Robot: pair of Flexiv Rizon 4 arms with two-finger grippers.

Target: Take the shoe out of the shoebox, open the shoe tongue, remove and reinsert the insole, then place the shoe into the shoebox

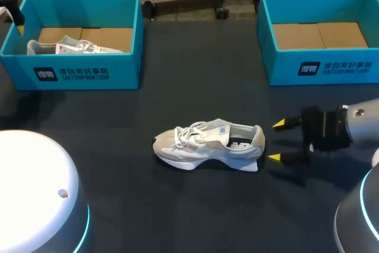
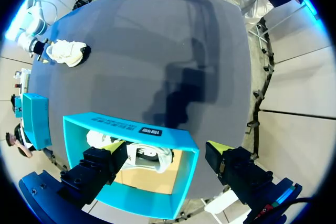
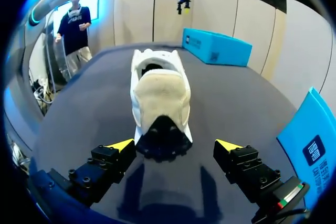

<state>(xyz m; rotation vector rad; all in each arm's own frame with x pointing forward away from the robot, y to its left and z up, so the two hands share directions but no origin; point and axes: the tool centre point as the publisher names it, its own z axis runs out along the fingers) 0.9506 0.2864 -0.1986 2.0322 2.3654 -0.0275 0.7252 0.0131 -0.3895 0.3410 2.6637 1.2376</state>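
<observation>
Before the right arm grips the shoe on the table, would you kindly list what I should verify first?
1. White and beige sneaker upright on the dark table: ok.
2. Right gripper open, behind the heel, not touching: ok.
3. Left gripper open over the left teal cardboard shoebox, clear of the sneaker: ok.
4. Right teal cardboard shoebox empty: ok.
5. Insole seated in the sneaker: cannot tell.

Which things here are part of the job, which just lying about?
Job: loose shoe; right pincer, open behind its heel; empty box at right.
Lying about, likely: left box; second shoe inside it; left pincer, open above it.
</observation>
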